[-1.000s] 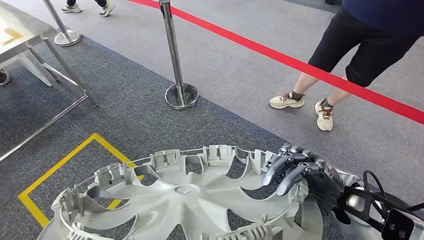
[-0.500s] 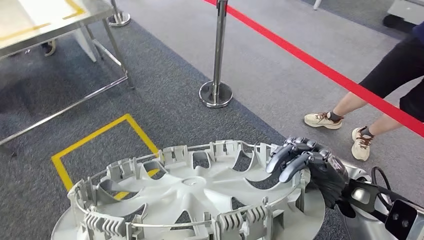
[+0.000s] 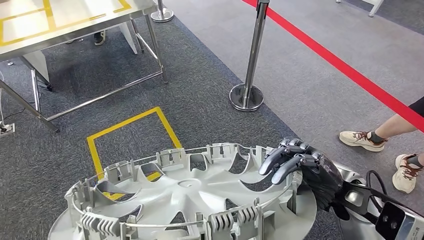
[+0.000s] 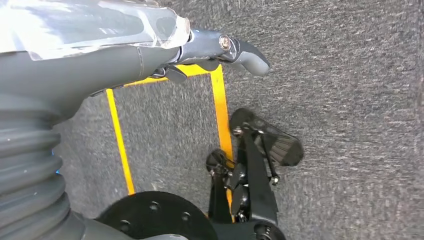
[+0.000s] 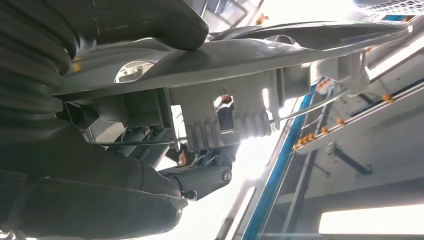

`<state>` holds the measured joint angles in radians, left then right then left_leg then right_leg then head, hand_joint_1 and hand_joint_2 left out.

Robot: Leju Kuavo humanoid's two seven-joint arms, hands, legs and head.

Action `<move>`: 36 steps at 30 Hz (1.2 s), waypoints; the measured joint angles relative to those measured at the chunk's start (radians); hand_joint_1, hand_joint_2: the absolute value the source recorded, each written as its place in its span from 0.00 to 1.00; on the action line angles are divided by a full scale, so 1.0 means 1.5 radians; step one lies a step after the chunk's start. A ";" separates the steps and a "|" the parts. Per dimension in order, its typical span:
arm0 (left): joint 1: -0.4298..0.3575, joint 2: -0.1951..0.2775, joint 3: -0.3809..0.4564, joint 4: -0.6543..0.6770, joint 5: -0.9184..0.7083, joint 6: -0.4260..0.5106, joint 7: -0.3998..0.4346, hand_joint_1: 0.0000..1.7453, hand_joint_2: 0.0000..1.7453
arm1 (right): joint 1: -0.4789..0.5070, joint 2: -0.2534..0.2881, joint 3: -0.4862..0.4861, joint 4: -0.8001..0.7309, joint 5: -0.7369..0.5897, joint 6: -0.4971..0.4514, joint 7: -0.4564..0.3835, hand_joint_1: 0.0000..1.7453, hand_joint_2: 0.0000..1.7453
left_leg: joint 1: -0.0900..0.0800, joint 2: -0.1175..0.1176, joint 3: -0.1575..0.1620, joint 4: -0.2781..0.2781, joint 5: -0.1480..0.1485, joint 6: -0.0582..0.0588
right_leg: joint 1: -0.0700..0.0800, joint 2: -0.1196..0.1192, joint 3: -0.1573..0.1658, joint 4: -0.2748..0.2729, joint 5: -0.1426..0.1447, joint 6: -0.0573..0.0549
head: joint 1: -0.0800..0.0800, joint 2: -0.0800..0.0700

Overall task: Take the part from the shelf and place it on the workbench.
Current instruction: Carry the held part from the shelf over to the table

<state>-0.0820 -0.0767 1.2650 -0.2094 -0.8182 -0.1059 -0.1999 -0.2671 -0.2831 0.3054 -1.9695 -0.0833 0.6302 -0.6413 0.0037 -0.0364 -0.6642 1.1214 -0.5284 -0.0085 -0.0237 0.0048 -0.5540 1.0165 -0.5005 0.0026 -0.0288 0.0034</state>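
- Right hand (image 3: 300, 167) grips the part (image 3: 190, 200) at its rim, carried flat, well short of the tabletop (image 3: 65, 22)
- Left hand (image 4: 150, 45) is empty, away from the part
- A rim-only hold could slip

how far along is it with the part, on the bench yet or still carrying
Done: the part, a grey wheel cover, is off the shelf and carried above the carpet. In hand: the right hand grips its rim; the left hand is empty. Left: the workbench stands ahead at upper left, nothing set on it yet.
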 joint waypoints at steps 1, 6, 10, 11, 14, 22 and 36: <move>-0.002 0.000 0.000 0.000 0.000 0.000 0.000 0.00 1.00 | 0.001 0.002 -0.001 0.000 0.000 0.001 0.000 1.00 1.00 | 0.000 0.012 -0.024 0.047 -0.021 -0.001 | 0.001 -0.009 0.000 0.000 -0.001 -0.002 | -0.002 0.000; -0.001 0.000 0.000 0.000 0.000 0.000 0.000 0.00 1.00 | 0.004 0.006 -0.002 0.000 0.001 0.004 0.000 1.00 1.00 | -0.002 0.033 -0.019 0.037 0.010 0.004 | 0.005 -0.055 0.007 0.000 -0.008 -0.003 | -0.002 0.000; -0.003 0.002 0.000 0.000 0.001 0.000 0.000 0.00 1.00 | 0.003 0.008 -0.006 0.000 0.000 0.007 0.000 1.00 1.00 | -0.014 0.071 0.040 -0.071 0.034 0.018 | 0.012 -0.082 0.016 0.000 -0.017 0.007 | -0.001 0.000; -0.003 0.002 0.000 0.000 0.002 0.000 0.000 0.00 1.00 | 0.002 0.008 -0.007 0.000 0.000 0.008 0.000 1.00 1.00 | -0.013 0.061 0.040 -0.072 0.035 0.021 | 0.012 -0.090 0.019 -0.002 -0.018 0.010 | -0.001 0.000; -0.002 0.003 0.000 0.000 0.002 0.001 0.000 0.00 1.00 | -0.001 0.010 -0.009 0.000 -0.001 0.010 -0.001 1.00 1.00 | -0.005 0.036 0.046 -0.078 0.040 0.031 | 0.009 -0.064 0.012 0.028 -0.040 0.020 | 0.002 0.000; -0.002 0.004 0.000 0.000 0.002 -0.004 -0.001 0.00 1.00 | -0.001 0.010 -0.014 0.002 -0.005 0.010 -0.007 1.00 1.00 | 0.001 -0.038 0.051 -0.076 0.039 0.030 | 0.005 0.003 -0.026 0.069 -0.024 0.023 | 0.009 0.000; 0.000 0.004 0.000 0.000 -0.006 -0.013 -0.008 0.00 1.00 | -0.002 0.022 -0.014 0.005 -0.017 0.010 -0.017 1.00 1.00 | -0.002 0.020 -0.050 0.060 0.018 0.005 | 0.006 -0.009 0.034 -0.001 -0.031 -0.011 | -0.002 0.000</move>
<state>-0.0827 -0.0704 1.2650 -0.2090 -0.8274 -0.1252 -0.2116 -0.2695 -0.2495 0.2849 -1.9627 -0.1089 0.6456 -0.6668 0.0015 -0.0070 -0.7386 1.2116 -0.5021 -0.0009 -0.0146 -0.0091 -0.5024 1.0145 -0.5465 -0.0145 -0.0311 0.0034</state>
